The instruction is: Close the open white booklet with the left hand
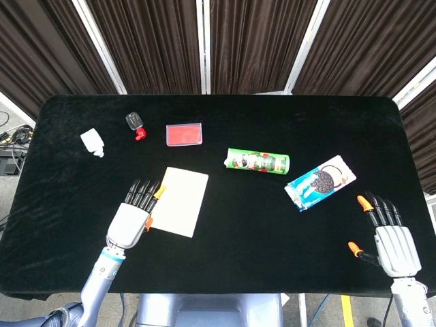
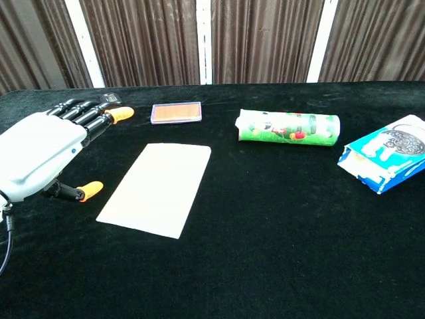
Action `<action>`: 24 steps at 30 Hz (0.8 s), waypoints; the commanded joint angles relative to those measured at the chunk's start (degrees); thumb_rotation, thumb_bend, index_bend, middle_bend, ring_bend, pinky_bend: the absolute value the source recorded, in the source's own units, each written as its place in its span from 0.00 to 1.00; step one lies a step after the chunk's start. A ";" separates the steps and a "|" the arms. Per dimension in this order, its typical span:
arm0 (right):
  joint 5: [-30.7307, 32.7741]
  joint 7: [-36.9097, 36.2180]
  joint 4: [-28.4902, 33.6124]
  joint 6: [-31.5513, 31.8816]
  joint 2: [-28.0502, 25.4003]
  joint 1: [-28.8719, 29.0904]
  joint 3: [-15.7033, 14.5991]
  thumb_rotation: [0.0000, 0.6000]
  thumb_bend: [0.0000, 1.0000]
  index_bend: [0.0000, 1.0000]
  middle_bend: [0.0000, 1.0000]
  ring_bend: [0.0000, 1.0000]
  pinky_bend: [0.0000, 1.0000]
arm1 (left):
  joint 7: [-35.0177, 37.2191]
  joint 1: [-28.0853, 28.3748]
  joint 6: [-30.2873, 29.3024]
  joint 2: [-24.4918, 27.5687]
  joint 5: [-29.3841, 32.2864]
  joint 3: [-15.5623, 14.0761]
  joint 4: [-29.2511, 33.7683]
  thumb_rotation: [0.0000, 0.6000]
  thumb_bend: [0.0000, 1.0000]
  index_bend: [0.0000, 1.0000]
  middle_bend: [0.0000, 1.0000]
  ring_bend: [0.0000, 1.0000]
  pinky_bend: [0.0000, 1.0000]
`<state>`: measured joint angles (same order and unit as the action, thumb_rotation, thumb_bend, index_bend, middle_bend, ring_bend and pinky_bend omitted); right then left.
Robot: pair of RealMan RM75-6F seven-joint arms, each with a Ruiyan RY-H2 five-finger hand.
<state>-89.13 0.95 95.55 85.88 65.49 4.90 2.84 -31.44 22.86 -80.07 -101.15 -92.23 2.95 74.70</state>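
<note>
A: Starting at the far left of the black bench [image 1: 225, 252], what sits there?

B: A small white bottle [image 1: 92, 142] near the back-left corner, then a little clear bottle with a red cap [image 1: 135, 125] to its right. Both lie well apart from the task's thing.

A: And the left hand [image 1: 132, 218]?

B: It hovers just left of the white booklet [image 1: 180, 201], palm down, fingers stretched forward and apart, gripping nothing. In the chest view the same hand [image 2: 50, 147] fills the left edge, its orange-tipped thumb sticking out toward the booklet's [image 2: 158, 187] near-left corner. I cannot tell whether the thumb touches the paper.

A: The booklet itself?

B: Closed, lying flat on the bench as a single tilted rectangle, left of centre.

A: Behind it?

B: A red flat case [image 1: 184, 133], nearer the back edge. Right of that, at mid-bench, a green snack tube [image 1: 258, 162] lies on its side, and further right a blue cookie packet [image 1: 320, 182] rests at an angle.

A: The right hand [image 1: 388, 237]?

B: Only the head view shows it, at the front-right corner, flat, fingers extended and spread, holding nothing, well apart from the packet.
</note>
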 commanded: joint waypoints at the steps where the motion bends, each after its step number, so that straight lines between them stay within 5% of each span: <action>1: 0.05 -0.02 0.03 0.00 -0.03 -0.01 0.03 1.00 0.08 0.00 0.00 0.00 0.00 | 0.02 -0.11 -0.08 0.12 0.02 -0.07 0.08 1.00 0.30 0.00 0.00 0.00 0.00; 11: 0.28 0.26 -0.14 -0.23 -0.12 0.03 0.06 1.00 0.08 0.00 0.00 0.00 0.00 | -1.21 -4.91 -2.96 7.25 3.02 -1.42 5.40 1.00 0.27 0.00 0.00 0.00 0.00; 24: -0.77 3.33 -1.03 -0.38 0.56 0.38 -0.25 1.00 0.09 0.00 0.00 0.00 0.00 | 8.28 -15.15 -12.42 20.81 5.67 -4.12 12.56 1.00 0.13 0.00 0.00 0.00 0.00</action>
<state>-89.70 3.98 94.64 85.41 65.98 5.21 2.59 -24.52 8.96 -91.27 -81.60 -86.69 -0.59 86.53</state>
